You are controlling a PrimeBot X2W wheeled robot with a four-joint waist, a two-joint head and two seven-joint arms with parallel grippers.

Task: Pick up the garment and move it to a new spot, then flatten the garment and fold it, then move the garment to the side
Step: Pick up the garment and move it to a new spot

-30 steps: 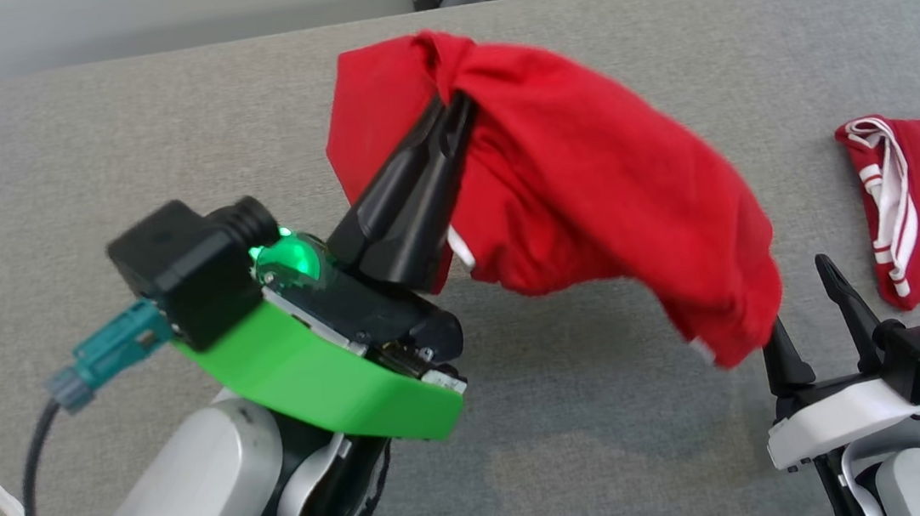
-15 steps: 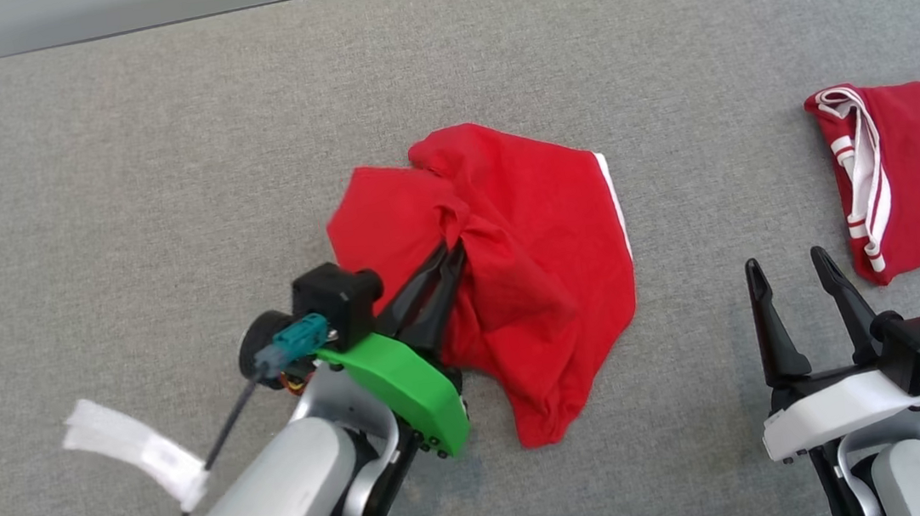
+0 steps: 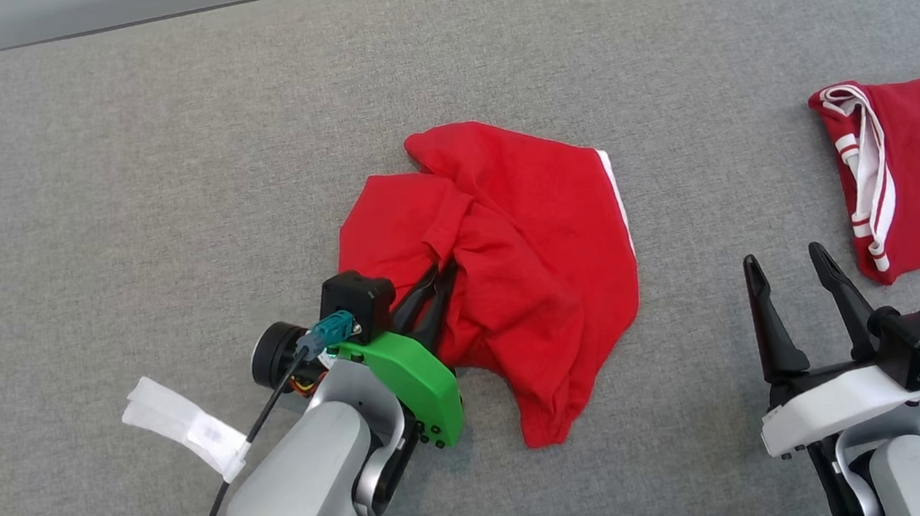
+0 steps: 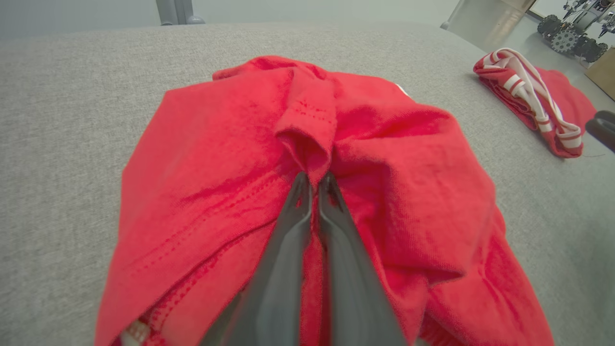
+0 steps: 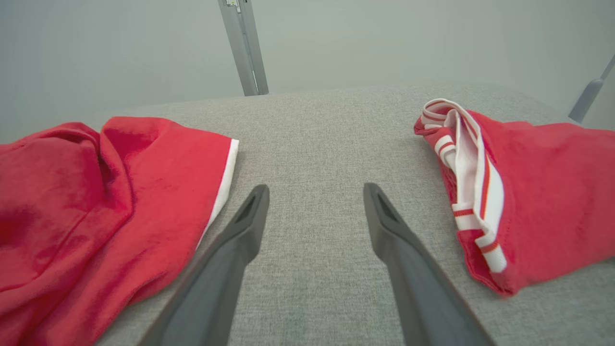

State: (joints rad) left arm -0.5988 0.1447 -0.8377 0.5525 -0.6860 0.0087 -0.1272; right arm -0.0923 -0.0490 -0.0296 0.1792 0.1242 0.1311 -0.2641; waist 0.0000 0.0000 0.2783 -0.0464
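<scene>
Red garment [image 3: 529, 268] lies crumpled, pinched by left claw [image 3: 440, 273].

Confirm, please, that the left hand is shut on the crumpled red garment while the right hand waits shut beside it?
The right hand is not shut: the right wrist view shows it open. The left hand is shut on the crumpled red garment.
</scene>
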